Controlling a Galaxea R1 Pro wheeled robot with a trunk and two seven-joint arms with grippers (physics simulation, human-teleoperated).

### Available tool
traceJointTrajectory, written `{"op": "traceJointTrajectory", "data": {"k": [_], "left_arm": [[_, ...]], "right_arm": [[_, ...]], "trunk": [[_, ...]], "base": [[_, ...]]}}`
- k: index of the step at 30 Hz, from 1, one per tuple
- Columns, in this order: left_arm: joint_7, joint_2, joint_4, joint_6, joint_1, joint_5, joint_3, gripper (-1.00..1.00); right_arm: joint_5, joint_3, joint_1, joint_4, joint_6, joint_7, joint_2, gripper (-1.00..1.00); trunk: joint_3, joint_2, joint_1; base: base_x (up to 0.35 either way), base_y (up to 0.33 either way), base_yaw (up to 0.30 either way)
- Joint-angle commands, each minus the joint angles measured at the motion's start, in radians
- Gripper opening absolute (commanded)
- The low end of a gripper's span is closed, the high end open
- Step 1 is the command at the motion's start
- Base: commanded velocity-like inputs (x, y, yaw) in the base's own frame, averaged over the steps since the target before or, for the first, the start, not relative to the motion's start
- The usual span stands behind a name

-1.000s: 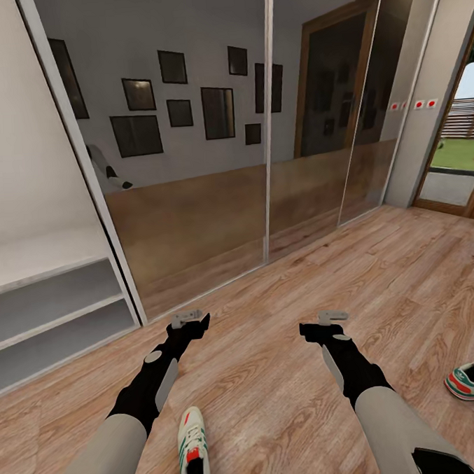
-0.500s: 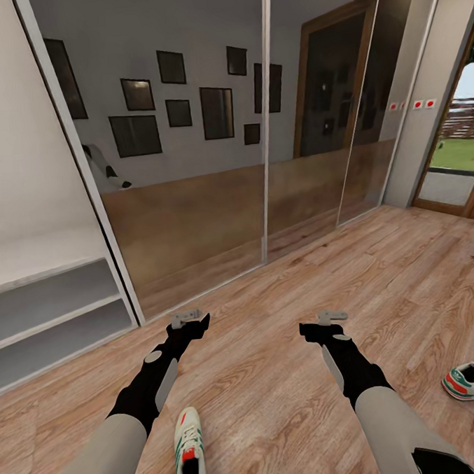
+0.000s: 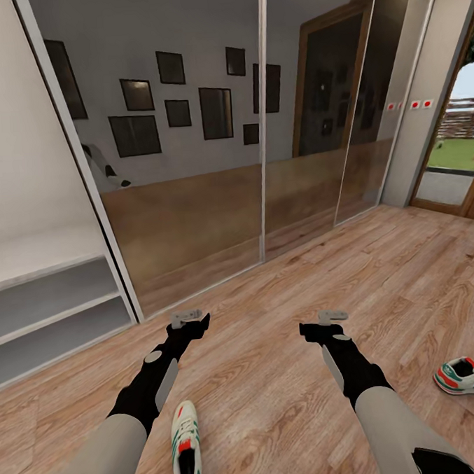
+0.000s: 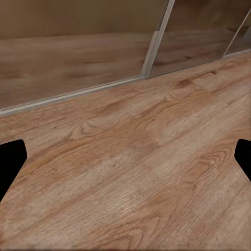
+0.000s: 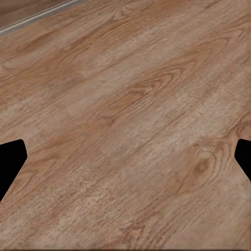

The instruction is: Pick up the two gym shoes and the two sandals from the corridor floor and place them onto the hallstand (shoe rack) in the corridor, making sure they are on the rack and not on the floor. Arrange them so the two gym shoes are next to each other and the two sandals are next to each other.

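One cream-white gym shoe (image 3: 185,443) with green stripes lies on the wood floor (image 3: 273,375) between my two arms, toe pointing away from me. The second gym shoe (image 3: 466,376) lies on its own at the right, beyond my right forearm. The sandals are out of view. The pale hallstand (image 3: 52,304) with its two open shelf levels stands at the left. My left gripper (image 3: 190,322) (image 4: 125,157) and right gripper (image 3: 319,324) (image 5: 125,157) hover open over bare planks, holding nothing.
Mirrored sliding wardrobe doors (image 3: 258,123) run along the wall ahead, their rail (image 4: 78,94) meeting the floor just beyond my grippers. A glazed door (image 3: 463,153) to the garden is at the far right. Open floor stretches to the right.
The whole picture has shifted slightly to the left, so the camera has moved. Both arms keep the same pose and both grippers stay open.
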Motion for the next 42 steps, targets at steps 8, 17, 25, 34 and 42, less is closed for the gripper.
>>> {"op": "traceJointTrajectory", "data": {"k": [8, 17, 25, 34, 42], "left_arm": [[-0.008, -0.001, 0.001, -0.001, -0.001, 0.01, 0.004, 1.0], [-0.008, -0.001, 0.001, -0.001, -0.001, 0.01, 0.004, 1.0], [-0.003, 0.006, 0.0, -0.001, -0.001, 0.005, 0.01, 1.0], [0.03, 0.041, 0.045, 0.105, -0.001, 0.006, 0.015, 1.0], [0.112, 0.045, 0.107, 0.14, -0.001, 0.007, 0.012, 1.0]], "right_arm": [[0.01, -0.005, 0.0, -0.002, 0.006, 0.002, 0.001, 1.0], [0.01, -0.005, 0.0, -0.002, 0.006, 0.001, 0.002, 1.0], [0.01, -0.004, 0.0, -0.002, 0.006, 0.003, 0.002, 1.0], [0.011, -0.005, 0.0, -0.006, 0.015, 0.004, 0.002, 1.0], [0.01, -0.006, 0.0, -0.174, 0.059, 0.002, 0.002, 1.0]], "trunk": [[-0.001, 0.0, 0.0], [-0.001, 0.0, 0.0], [-0.001, 0.0, 0.0], [-0.001, 0.0, 0.0], [-0.001, 0.0, 0.0]], "base": [[-0.063, -0.032, 0.0], [-0.005, -0.003, 0.0], [0.0, 0.0, 0.0], [0.0, 0.0, 0.0], [0.0, 0.0, 0.0]]}}
